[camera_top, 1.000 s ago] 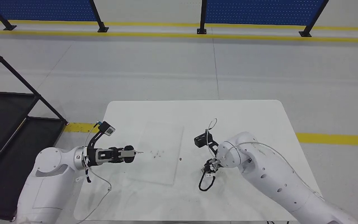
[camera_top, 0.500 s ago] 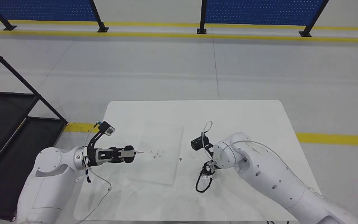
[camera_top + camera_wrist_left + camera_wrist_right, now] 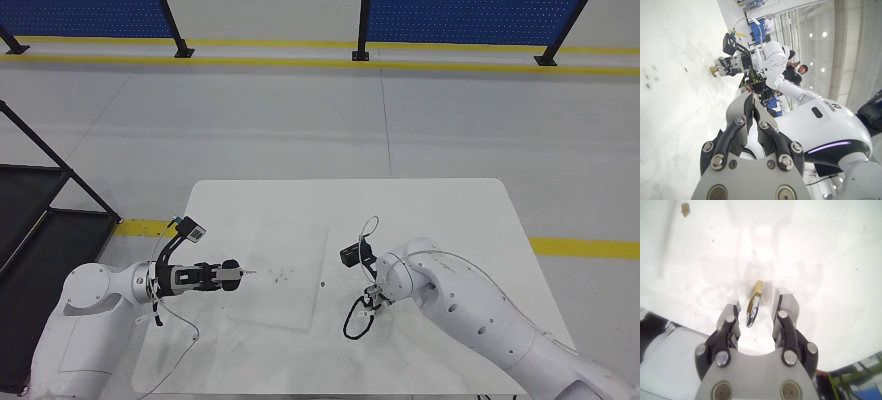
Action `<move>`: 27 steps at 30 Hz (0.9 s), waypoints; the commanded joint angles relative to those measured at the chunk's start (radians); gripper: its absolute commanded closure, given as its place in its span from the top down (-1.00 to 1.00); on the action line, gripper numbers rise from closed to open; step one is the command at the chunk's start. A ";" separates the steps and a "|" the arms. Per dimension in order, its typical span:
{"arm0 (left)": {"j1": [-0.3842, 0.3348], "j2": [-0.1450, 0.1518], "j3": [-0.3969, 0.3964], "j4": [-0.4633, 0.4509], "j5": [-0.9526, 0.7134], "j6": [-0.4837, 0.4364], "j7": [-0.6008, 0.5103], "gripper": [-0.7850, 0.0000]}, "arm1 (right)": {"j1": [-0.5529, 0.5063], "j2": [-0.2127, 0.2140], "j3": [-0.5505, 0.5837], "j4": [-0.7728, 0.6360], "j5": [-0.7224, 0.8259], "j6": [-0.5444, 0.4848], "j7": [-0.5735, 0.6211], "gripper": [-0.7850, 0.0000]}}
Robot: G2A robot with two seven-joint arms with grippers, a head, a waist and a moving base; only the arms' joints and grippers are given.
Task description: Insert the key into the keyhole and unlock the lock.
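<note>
Brass body and chromed shackle: the lock (image 3: 754, 300) lies on the table (image 3: 440, 210), right of centre, between the right gripper's (image 3: 759, 298) spread fingers, touching neither as far as I can tell. Its shackle points back toward the wrist. It looks small, dense and rigid, and its smooth metal could slide on the slick tabletop. The flat brass sides seem the safest hold, leaving the keyhole end free. Well apart to the left, the left gripper (image 3: 753, 99) is pinched on the key (image 3: 753, 94), a thin stiff blade likely to twist under a loose hold.
</note>
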State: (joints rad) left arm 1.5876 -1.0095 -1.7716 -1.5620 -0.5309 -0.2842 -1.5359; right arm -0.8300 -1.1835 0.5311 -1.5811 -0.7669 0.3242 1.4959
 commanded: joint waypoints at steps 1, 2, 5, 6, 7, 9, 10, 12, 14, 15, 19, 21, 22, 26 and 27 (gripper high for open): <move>0.000 0.000 0.000 0.000 0.000 0.000 0.000 -1.00 | 0.000 -0.002 -0.001 0.006 0.000 0.000 0.000 -0.14; 0.000 0.000 0.000 0.000 0.000 0.000 0.000 -1.00 | 0.000 -0.004 -0.002 0.009 0.001 0.000 0.000 -0.15; 0.000 0.000 0.000 0.000 0.000 0.000 0.000 -1.00 | 0.000 -0.008 -0.003 0.019 0.003 0.000 0.000 -0.19; 0.000 0.000 0.000 0.000 0.000 0.000 0.000 -1.00 | 0.000 -0.010 -0.004 0.022 0.005 -0.001 0.001 -0.21; 0.000 0.000 0.000 0.000 0.000 0.000 0.000 -1.00 | 0.000 -0.011 -0.005 0.024 0.006 -0.002 0.002 -0.22; 0.000 0.000 0.000 0.000 0.000 0.000 0.000 -1.00 | 0.000 -0.014 -0.006 0.030 0.012 -0.003 0.003 -0.26; 0.000 0.000 0.000 0.000 0.000 0.000 0.000 -1.00 | 0.000 -0.016 -0.006 0.033 0.014 -0.004 0.004 -0.29; 0.000 0.000 0.000 0.000 0.000 0.000 0.000 -1.00 | 0.000 -0.018 -0.006 0.041 0.018 -0.005 0.005 -0.57; 0.000 0.000 0.000 0.000 0.000 0.000 0.000 -1.00 | 0.000 -0.021 -0.005 0.046 0.027 -0.005 0.005 -1.00; 0.000 0.000 0.000 0.000 0.000 0.000 0.000 -1.00 | 0.001 -0.022 -0.003 0.050 0.032 -0.005 0.005 -1.00; 0.000 0.000 0.000 0.000 0.000 0.000 0.000 -1.00 | 0.000 -0.023 0.019 0.055 0.107 -0.027 0.027 -1.00; 0.000 0.000 0.000 0.000 0.000 0.000 0.000 -1.00 | 0.004 -0.022 0.041 0.055 0.147 -0.036 0.036 -1.00; 0.000 0.000 0.000 0.000 0.000 0.000 0.000 -1.00 | 0.004 -0.020 0.060 0.046 0.182 -0.043 0.038 -1.00; 0.000 0.000 0.000 0.000 0.000 0.000 0.000 -1.00 | -0.028 -0.005 0.187 0.041 0.386 -0.143 -0.033 -1.00; 0.000 0.000 0.000 0.000 0.000 0.000 0.000 -1.00 | -0.042 0.000 0.220 0.051 0.447 -0.186 -0.050 -1.00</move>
State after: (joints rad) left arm 1.5876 -1.0095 -1.7716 -1.5620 -0.5309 -0.2842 -1.5359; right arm -0.8596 -1.1873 0.7155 -1.5385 -0.3956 0.1819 1.4630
